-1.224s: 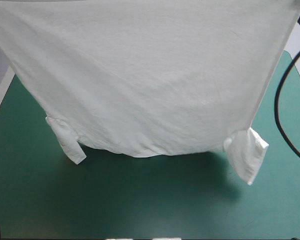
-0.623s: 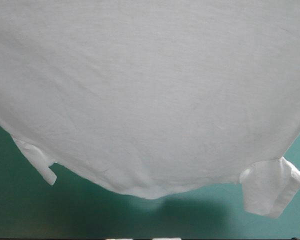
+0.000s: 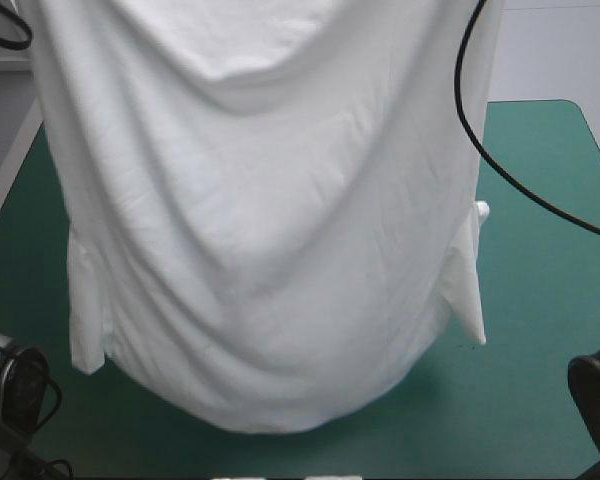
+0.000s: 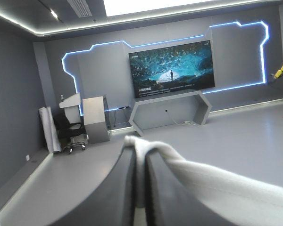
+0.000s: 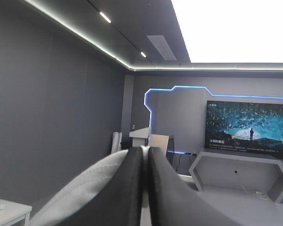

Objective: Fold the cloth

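Raised white short-sleeved cotton T-shirt (image 3: 270, 230) over the table's teal-green cover (image 3: 540, 200). In the high view we see the garment hanging as a broad sheet across the middle of the table, with its upper edge running out of sight above. Between the two held corners the cloth sags in a shallow fold, and soft creases run down its face. One short sleeve (image 3: 85, 320) hangs at the side nearer the table's left edge, the other sleeve (image 3: 467, 280) at the side nearer the right edge. The rounded lower edge lies toward the table's near edge, and we cannot tell whether it touches the cover.

In the left wrist view, the left gripper (image 4: 139, 149) of two broad black fin-shaped fingers is clamped almost together on a band of the white cloth (image 4: 217, 183), which trails away beside it. In the right wrist view, the right gripper (image 5: 144, 153) likewise pinches a thin white strip, and more cloth (image 5: 80, 193) drapes beside one finger. Both wrist views look level into the room.
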